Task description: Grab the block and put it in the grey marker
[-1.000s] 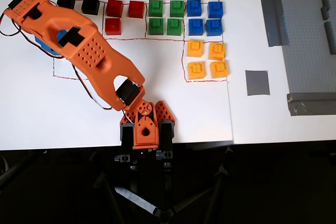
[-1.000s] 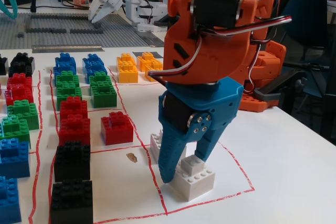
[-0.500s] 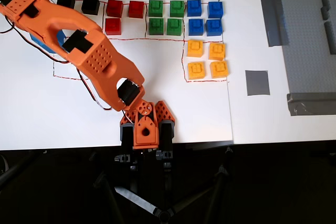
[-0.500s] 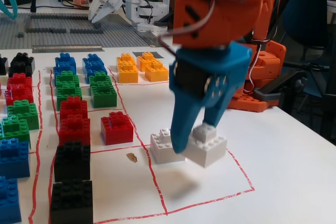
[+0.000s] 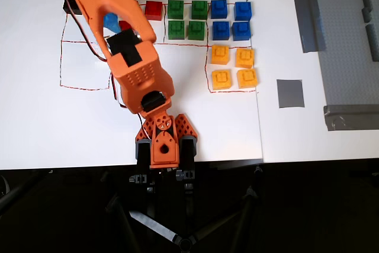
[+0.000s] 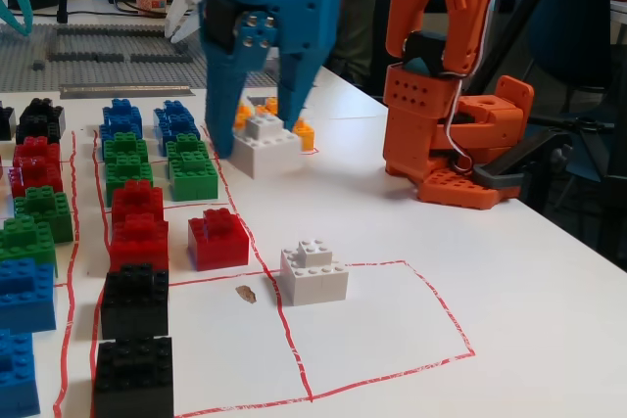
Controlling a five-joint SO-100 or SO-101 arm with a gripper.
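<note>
The block (image 6: pixel 265 147) was seen above the table between the jaws of the gripper (image 6: pixel 257 136), already clamped. Judged light, rigid, slick plastic; flat side walls should be pinched squarely, below the stud. Grey marker (image 5: pixel 290 93) lay well apart.

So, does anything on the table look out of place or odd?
Yes. A small brown scrap lies loose on the white table, just left of the near white block. It looks like stray debris. One red block also stands apart from the red stacks.
</note>
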